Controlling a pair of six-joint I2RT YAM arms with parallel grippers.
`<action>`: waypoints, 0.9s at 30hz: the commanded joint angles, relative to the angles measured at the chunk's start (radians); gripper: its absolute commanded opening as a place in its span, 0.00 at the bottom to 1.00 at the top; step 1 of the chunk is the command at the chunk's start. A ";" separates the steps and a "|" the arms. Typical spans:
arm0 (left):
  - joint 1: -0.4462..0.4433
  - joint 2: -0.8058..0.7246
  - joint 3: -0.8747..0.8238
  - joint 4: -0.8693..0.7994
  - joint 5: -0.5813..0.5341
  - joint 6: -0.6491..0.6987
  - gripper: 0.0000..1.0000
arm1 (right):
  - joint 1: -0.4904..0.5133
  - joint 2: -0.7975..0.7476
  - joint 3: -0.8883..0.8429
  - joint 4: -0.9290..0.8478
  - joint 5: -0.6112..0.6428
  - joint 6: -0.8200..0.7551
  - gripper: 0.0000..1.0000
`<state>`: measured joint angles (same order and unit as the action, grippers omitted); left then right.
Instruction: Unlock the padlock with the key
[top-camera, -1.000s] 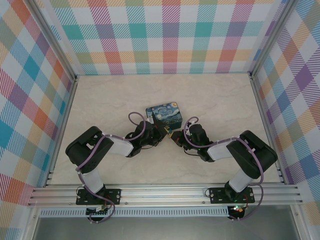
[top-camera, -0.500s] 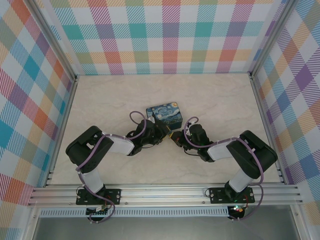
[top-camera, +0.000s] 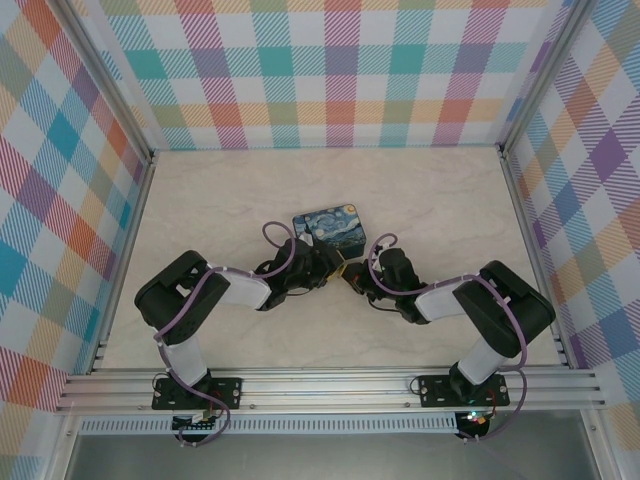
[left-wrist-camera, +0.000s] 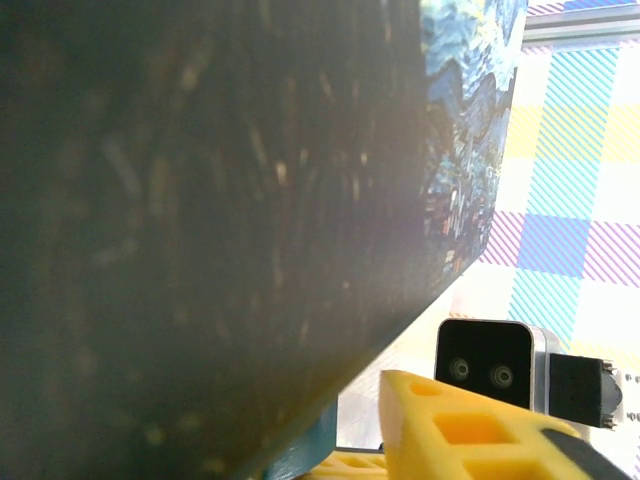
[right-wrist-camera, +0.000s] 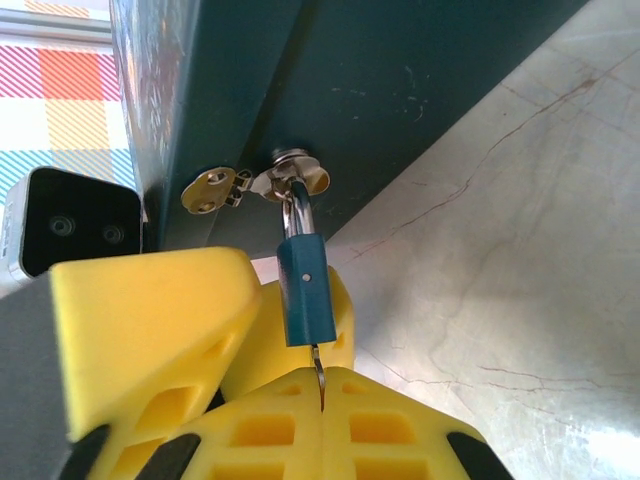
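We see a table (top-camera: 210, 200) with a pale, cream marble-patterned top, thinly veined in brown, framed by aluminium rails (top-camera: 330, 385) at its near edge and sides. One thing rests directly on it: a small rectangular tin box (top-camera: 335, 225) painted with blue and yellow swirls, lid up, about mid-table and turned slightly askew. Its near edge is covered from above, so we cannot tell whether it sits quite flat there.
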<state>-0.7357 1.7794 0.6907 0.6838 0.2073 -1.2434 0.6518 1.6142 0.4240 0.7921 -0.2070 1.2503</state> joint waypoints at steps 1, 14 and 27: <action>-0.018 0.012 0.011 -0.005 0.012 -0.018 0.31 | -0.003 0.004 -0.014 0.010 -0.013 0.014 0.02; -0.017 -0.017 0.010 -0.041 -0.008 -0.007 0.04 | -0.028 -0.043 -0.046 -0.020 -0.013 -0.031 0.13; -0.017 -0.070 0.022 -0.124 -0.031 0.019 0.00 | -0.088 -0.373 0.026 -0.538 0.035 -0.551 0.59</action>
<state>-0.7403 1.7458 0.6910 0.6067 0.1814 -1.2339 0.5713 1.3251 0.3939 0.4496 -0.2062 0.9287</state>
